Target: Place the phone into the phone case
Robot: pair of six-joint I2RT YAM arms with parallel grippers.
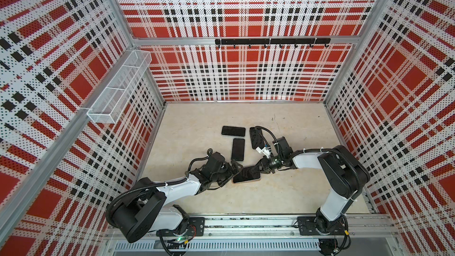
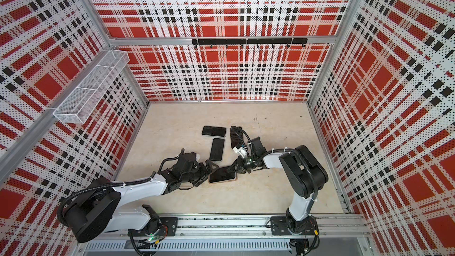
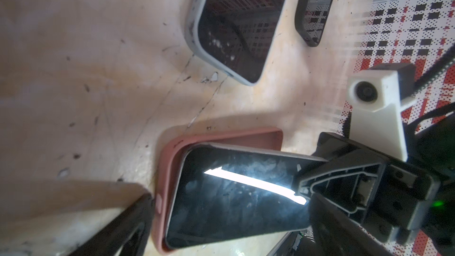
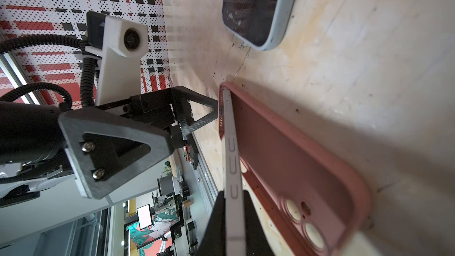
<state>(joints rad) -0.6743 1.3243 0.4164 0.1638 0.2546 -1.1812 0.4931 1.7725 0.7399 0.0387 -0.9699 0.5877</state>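
Right tool [image 4: 233,220]: clamped tight across screen and back of the phone [image 3: 234,193], at the end lifted off the case [image 3: 167,168].
Left tool [image 1: 233,174]: stood wide and empty just beside the case's end opposite the camera cut-outs [image 4: 305,220], one finger [image 3: 145,208] close to its rim; contact not tellable.
Phone: lay tilted, one end tucked inside the case, other end raised above the cut-outs.
Slip risk: could have skated the loose case along the table [image 1: 283,193] if pressed down with no bracing from the left tool.
Corner risk: could have ridden over the rim instead of under it if lowered askew.
Pinch risk: could have trapped the right tool's lower finger between phone and case floor.
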